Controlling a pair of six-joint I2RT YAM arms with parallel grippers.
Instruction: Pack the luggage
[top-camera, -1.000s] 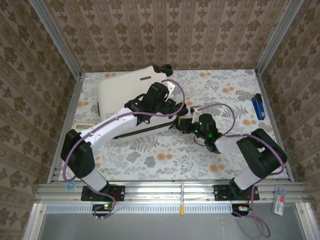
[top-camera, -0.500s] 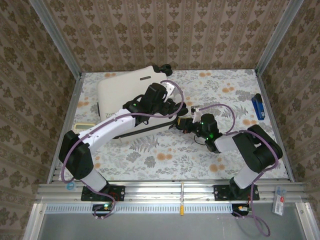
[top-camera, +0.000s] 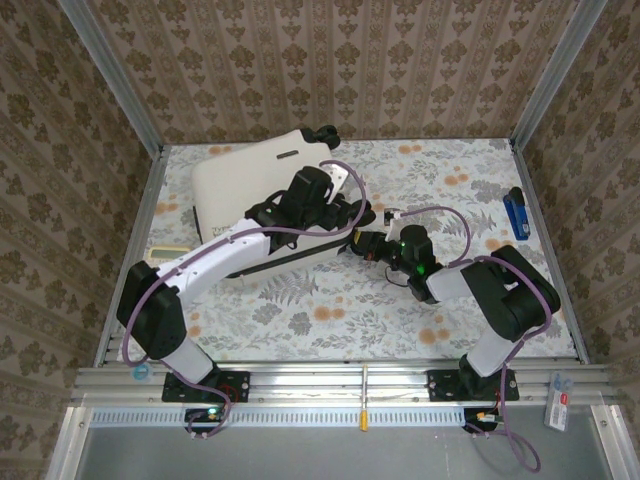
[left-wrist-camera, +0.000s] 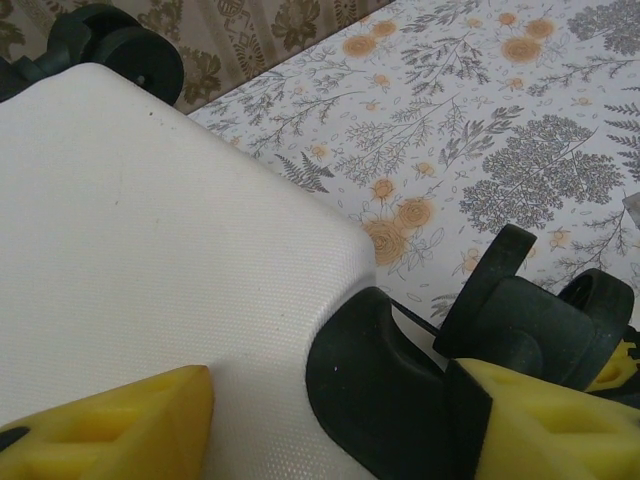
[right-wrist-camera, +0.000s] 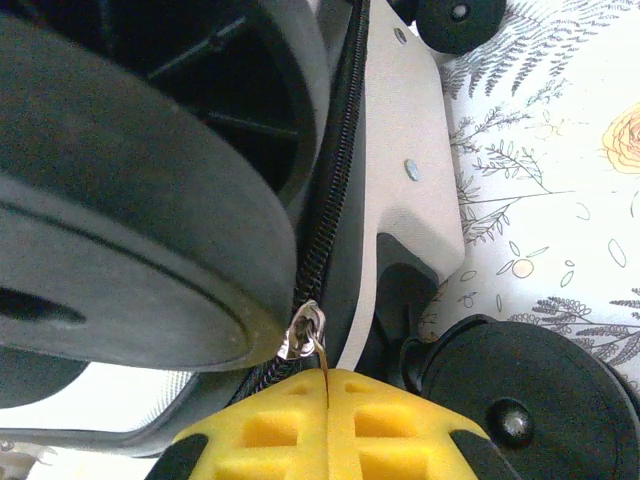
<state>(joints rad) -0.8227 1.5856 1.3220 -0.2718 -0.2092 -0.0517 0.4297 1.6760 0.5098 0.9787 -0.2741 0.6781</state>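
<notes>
Shut tight, the jaws of the right gripper (right-wrist-camera: 325, 405) pinch the metal zipper pull (right-wrist-camera: 304, 333) on the dark seam of the suitcase (top-camera: 245, 185), just beside a wheel (right-wrist-camera: 520, 400), likely to run the zipper round and seal it. On the left gripper (left-wrist-camera: 330, 400) the jaws stand apart across the suitcase's top corner, seemingly steadying the shell against that tug; I cannot tell if they clamp it. The suitcase lies flat and closed on the flowered table (top-camera: 330, 310). Its black print (top-camera: 293, 157) is too small to read.
</notes>
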